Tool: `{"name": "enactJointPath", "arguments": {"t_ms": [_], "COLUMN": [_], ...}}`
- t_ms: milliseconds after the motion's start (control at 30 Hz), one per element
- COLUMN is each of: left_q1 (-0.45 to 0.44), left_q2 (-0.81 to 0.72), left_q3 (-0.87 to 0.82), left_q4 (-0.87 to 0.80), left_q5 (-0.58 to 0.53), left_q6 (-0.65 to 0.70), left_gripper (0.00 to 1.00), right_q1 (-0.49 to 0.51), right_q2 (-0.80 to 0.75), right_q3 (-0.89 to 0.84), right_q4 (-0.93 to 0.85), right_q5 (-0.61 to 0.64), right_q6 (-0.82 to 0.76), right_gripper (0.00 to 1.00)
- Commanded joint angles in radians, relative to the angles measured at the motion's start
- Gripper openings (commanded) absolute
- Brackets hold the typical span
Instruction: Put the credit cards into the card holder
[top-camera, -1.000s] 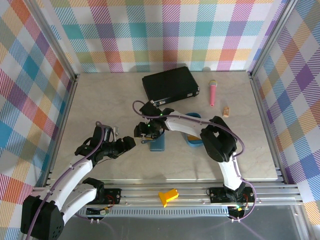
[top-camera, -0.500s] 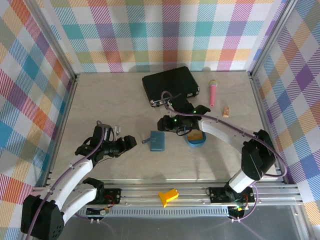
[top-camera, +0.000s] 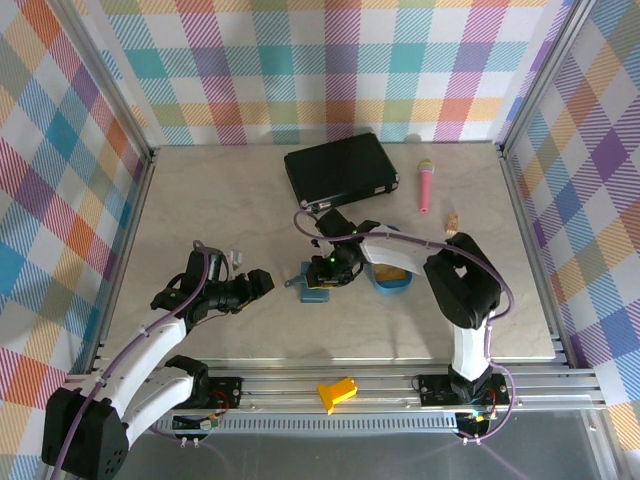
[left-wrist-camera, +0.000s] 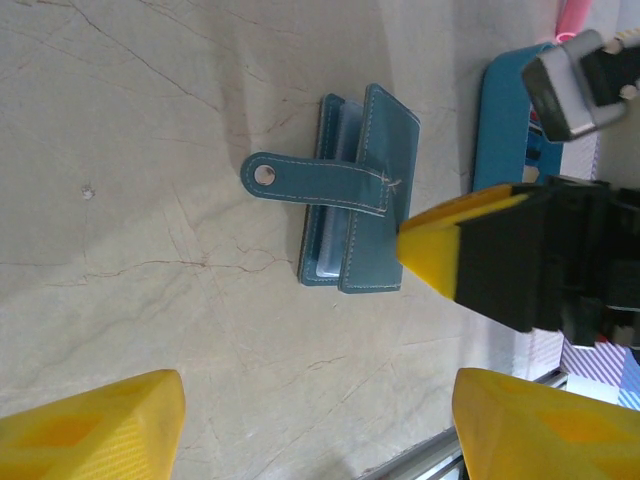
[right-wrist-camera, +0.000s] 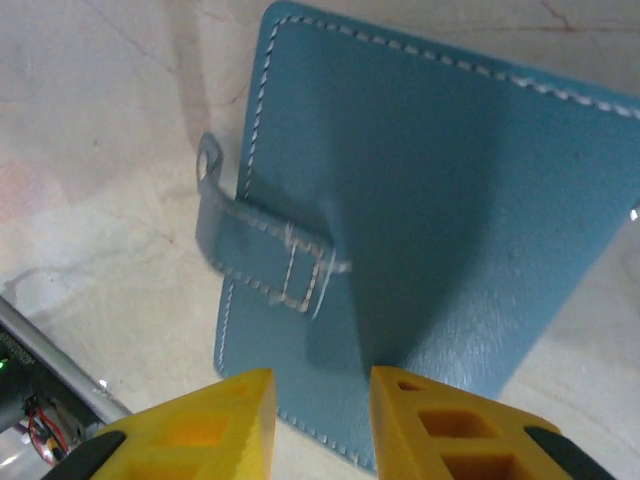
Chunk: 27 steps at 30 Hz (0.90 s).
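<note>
Inspecting the right gripper (right-wrist-camera: 320, 385) first: in the right wrist view its two yellow fingers (right-wrist-camera: 205, 420) stand close together with a narrow gap between them. They sit directly over the near edge of the card holder (right-wrist-camera: 420, 220). The teal cover shows through that gap, but whether the fingers pinch the cover or merely hover at it cannot be told.

The card holder (top-camera: 314, 284) lies flat on the table (top-camera: 200, 200), roughly mid-table and closed. Its strap and clasp tab (left-wrist-camera: 300, 183) reach out across the cover toward the left arm's side. From above, the right gripper (top-camera: 336, 271) is on the holder's right-hand portion. The left wrist view confirms this, showing one yellow fingertip (left-wrist-camera: 440, 250) of the right arm meeting the holder's (left-wrist-camera: 365, 200) edge on the side away from the tab.

The left gripper (top-camera: 262, 282) is near the holder on its tab side but clear of it, not touching. Its jaws stand wide apart, the two pads (left-wrist-camera: 95, 425) at the frame's lower corners, with bare table between them and nothing held.

A blue oval tray (top-camera: 400, 288) sits just beside the holder on the right, with an orange card (top-camera: 390, 270) in it. A black case (top-camera: 338, 168) lies well behind, toward the back wall.
</note>
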<state>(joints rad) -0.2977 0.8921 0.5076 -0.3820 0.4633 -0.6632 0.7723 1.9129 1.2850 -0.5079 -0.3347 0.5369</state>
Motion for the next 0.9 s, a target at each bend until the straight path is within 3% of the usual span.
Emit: {"name": "enactJointPath", "arguments": {"t_ms": [0,367,500,633,867], "left_q1": [0.005,0.005,0.005,0.005,-0.051], "left_q2": [-0.011,-0.032,-0.026,-0.011,0.071], "left_q3": [0.008,0.011,0.012,0.005,0.014], "left_q4": [0.013,-0.011,0.002,0.05,0.172], "left_q5": [0.023,0.008,0.012,0.04,0.064], "left_q6": [-0.007,-0.01,-0.008,-0.007,-0.023], "left_gripper": [0.71,0.71,0.71,0.71,0.71], "right_q1": [0.001,0.001,0.002,-0.005,-0.072], "right_q2": [0.035,0.084,0.027,-0.055,-0.194], "right_q3": [0.039,0.023,0.04,0.046,-0.067], "right_q4": [0.002,-0.02,-0.014,-0.019,-0.012], "right_q5": [-0.001,0.046,0.03,0.025,0.059], "right_q6": [-0.007,0.021,0.012,0.019,0.069], "right_gripper": [0.29,0.27,0.29,0.38,0.43]}}
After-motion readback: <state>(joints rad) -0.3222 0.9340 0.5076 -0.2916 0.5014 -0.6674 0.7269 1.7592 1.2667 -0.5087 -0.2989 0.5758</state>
